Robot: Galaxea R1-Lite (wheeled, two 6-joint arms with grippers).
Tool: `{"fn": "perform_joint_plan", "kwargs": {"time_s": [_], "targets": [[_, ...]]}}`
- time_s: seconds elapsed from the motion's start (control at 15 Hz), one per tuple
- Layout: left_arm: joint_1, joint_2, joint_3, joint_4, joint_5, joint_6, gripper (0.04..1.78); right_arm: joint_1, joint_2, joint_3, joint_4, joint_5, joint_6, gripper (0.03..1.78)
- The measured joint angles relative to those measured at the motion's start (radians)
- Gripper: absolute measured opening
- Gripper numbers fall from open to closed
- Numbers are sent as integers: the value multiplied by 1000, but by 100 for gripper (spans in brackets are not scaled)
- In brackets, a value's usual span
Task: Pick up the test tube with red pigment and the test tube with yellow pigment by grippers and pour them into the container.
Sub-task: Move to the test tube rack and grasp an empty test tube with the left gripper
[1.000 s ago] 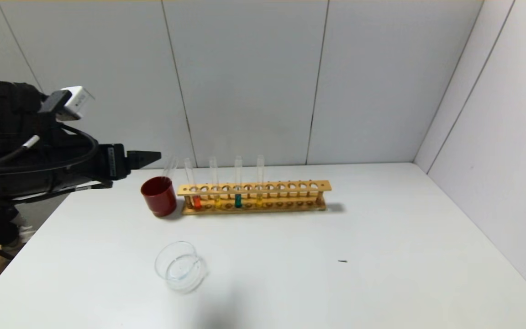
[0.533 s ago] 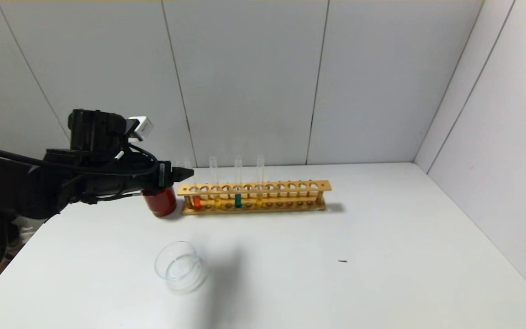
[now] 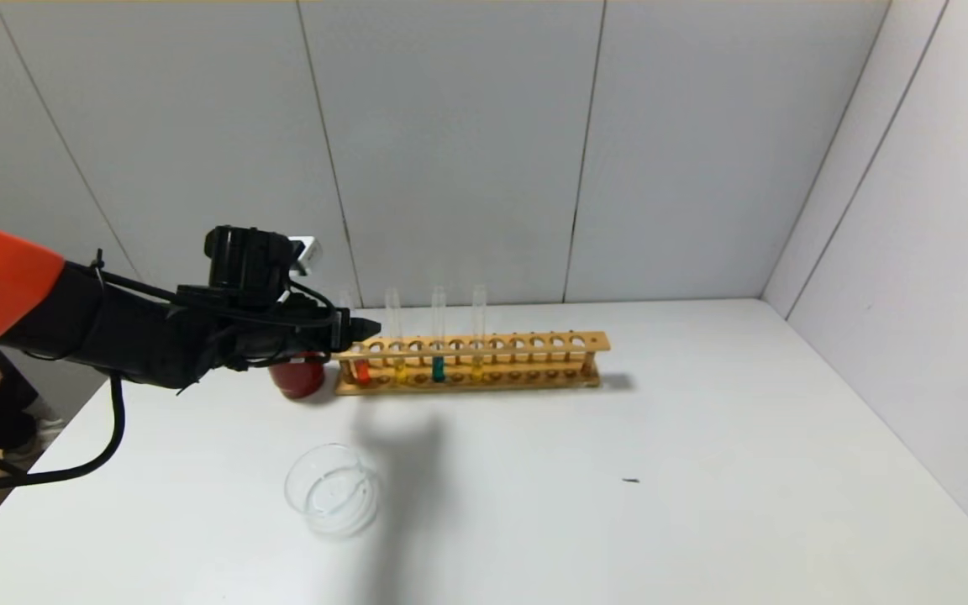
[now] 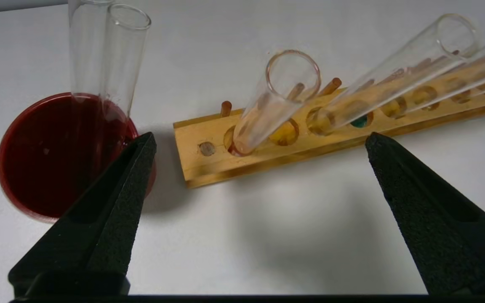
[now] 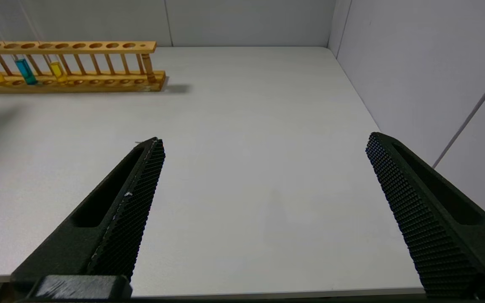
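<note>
Fingers [image 4: 116, 202] of your left end effector [image 3: 364, 326] are spread wide, holding nothing, beside the test tube with red pigment [image 4: 267, 105], racked near the surface's [image 3: 702, 470] far edge; right end effector [image 5: 263, 210] likewise agape.

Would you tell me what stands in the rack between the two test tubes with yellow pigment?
In the head view, one tube of teal liquid stands between the yellow tubes in the wooden rack.
</note>
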Motion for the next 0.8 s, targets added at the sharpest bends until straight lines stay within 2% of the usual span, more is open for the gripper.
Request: {"fn": "perform_joint_plan", "kwargs": {"time_s": [0.27,0.53,0.67,0.8], "targets": [[-4,64,-64,0,9,-3,175,0,0,0,0,0,0,175],[-4,104,-98,0,57,-3,175,0,0,0,0,0,0,175],[-5,114,-104,-1,59,-2,167,0,0,0,0,0,0,175],[-8,122,-111,-1,60,0,149,0,0,0,0,0,0,175]]}}
